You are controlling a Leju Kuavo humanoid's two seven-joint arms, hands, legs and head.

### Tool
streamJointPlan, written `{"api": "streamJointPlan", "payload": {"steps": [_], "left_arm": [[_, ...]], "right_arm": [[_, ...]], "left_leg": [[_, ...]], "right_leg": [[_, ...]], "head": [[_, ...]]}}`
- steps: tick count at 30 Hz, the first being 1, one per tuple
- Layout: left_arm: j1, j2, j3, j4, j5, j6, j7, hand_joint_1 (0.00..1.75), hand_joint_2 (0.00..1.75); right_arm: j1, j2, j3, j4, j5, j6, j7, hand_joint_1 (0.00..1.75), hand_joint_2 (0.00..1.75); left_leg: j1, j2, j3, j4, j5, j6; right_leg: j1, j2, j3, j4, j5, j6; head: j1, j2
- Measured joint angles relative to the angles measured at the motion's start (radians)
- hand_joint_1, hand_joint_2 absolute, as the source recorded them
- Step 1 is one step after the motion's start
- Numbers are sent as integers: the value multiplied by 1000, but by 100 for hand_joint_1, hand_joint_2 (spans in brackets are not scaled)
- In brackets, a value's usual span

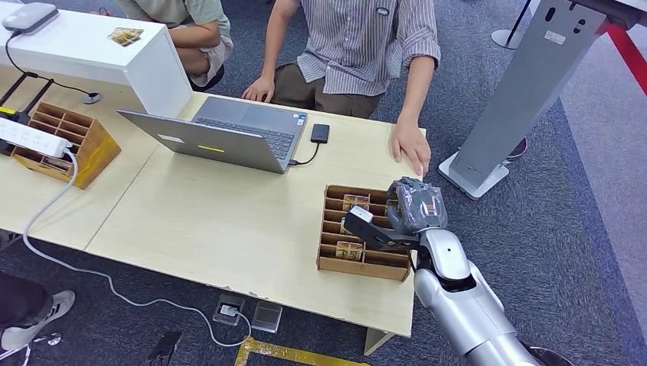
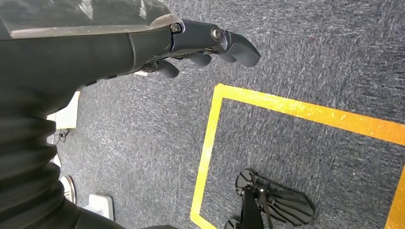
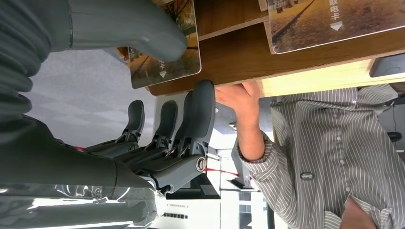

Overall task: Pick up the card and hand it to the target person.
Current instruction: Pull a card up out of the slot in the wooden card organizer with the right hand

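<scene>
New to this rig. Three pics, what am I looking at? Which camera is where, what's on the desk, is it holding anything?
It is a humanoid robot with two silver arms and many-fingered hands. The wide picture is from its head, looking down at a desk. The other two come from cameras at its wrists, so they look turned.

On the desk: a laptop, a wooden divided tray with picture cards in its slots, and a second tray further left. A person in a striped shirt sits opposite, one hand on the desk.

The right hand is over the tray; its wrist view shows the thumb lying on a card, fingers apart, so it looks not yet gripped. The left hand hangs over the carpet, holding nothing.
</scene>
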State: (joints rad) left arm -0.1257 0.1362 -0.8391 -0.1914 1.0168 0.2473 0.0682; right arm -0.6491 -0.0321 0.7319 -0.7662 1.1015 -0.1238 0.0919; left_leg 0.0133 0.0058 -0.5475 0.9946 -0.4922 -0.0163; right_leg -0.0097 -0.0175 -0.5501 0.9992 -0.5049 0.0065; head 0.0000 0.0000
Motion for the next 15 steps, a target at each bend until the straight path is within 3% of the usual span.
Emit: {"api": "streamJointPlan", "payload": {"steps": [15], "left_arm": [[-1, 8, -3, 1, -7, -10, -4, 0, 175]], "right_arm": [[51, -49, -30, -128, 18, 37, 31, 88, 175]], "left_leg": [[0, 0, 0, 0, 0, 0]], "right_leg": [[0, 0, 0, 0, 0, 0]], "head": [[0, 0]]}}
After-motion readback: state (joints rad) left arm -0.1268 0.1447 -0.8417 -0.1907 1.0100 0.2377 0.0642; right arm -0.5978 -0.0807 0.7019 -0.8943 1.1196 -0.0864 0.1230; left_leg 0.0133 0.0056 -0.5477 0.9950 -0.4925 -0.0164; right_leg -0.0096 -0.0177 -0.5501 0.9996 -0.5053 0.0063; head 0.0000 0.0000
